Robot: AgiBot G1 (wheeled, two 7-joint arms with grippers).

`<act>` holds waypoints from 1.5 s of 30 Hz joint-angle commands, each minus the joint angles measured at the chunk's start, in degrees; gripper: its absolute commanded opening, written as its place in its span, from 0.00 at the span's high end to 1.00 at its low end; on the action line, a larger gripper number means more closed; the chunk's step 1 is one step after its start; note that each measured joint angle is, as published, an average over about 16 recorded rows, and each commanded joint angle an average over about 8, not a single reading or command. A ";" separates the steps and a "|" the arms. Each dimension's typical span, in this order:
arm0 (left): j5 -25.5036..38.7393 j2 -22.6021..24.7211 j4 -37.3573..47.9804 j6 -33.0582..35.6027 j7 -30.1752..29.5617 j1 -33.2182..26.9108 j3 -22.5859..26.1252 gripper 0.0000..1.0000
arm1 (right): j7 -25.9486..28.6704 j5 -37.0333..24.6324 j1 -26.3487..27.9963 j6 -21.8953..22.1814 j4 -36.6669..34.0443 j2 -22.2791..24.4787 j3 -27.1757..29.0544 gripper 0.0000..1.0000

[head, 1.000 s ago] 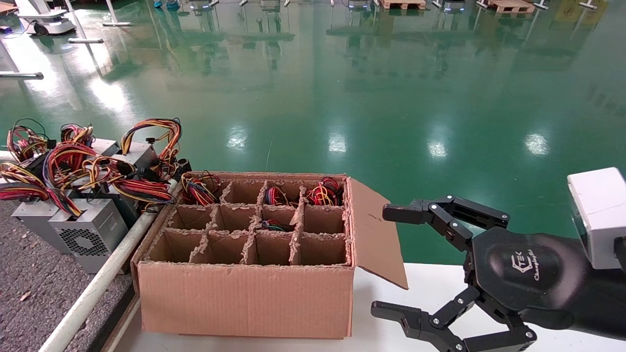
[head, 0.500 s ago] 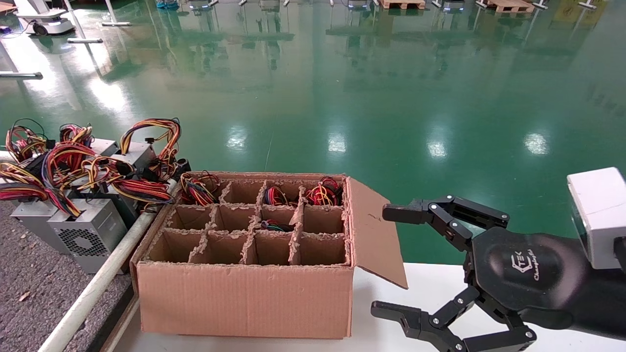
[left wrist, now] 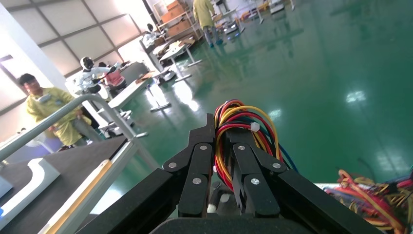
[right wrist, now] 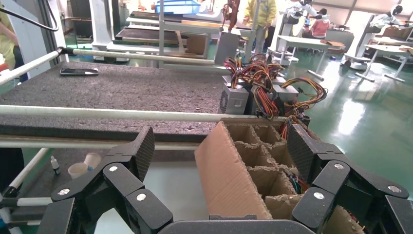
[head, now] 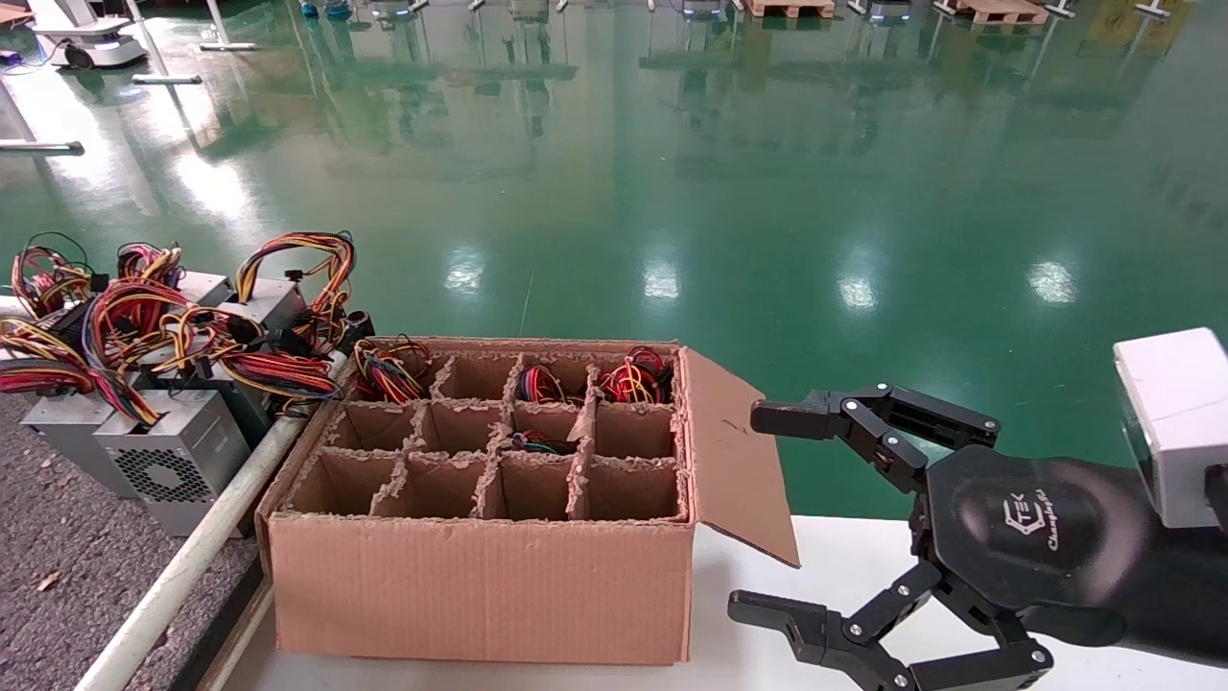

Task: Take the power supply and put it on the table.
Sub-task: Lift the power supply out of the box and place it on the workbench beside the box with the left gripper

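Nothing has moved
Your left gripper stays clamped on the power supply wires; right gripper, at 4 o'clock, idles apart.

Factory hall: glossy green floor, pallets, workbenches.

Right end effector black housing: white logo "TEK", script "Champagne"-like word, unclear

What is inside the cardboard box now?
The cardboard box holds wire bundles in three far cells and one middle cell; the near cells look empty. Units beneath the wires are hidden.
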 commanded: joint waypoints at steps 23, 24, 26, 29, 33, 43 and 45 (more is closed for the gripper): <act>-4.61 5.60 -1.11 -7.04 2.76 10.54 -3.39 1.00 | 0.00 0.00 0.00 0.00 0.00 0.00 0.00 0.00; -4.75 5.82 -1.26 -7.23 2.79 10.90 -3.48 1.00 | 0.00 0.00 0.00 0.00 0.00 0.00 0.00 0.00; -5.09 6.20 -1.54 -7.52 2.83 11.71 -3.73 1.00 | 0.00 0.00 0.00 0.00 0.00 0.00 0.00 0.00; -5.70 6.66 -1.85 -7.77 2.79 12.95 -4.17 1.00 | 0.00 0.00 0.00 0.00 0.00 0.00 0.00 0.00; -6.60 7.21 -2.07 -8.29 2.59 14.38 -4.82 1.00 | 0.00 0.00 0.00 0.00 0.00 0.00 0.00 0.00; -8.65 8.12 -2.56 -9.59 2.01 16.86 -6.26 1.00 | 0.00 0.00 0.00 0.00 0.00 0.00 0.00 0.00; -9.01 8.24 -2.64 -9.68 1.88 17.28 -6.52 1.00 | 0.00 0.00 0.00 0.00 0.00 0.00 0.00 0.00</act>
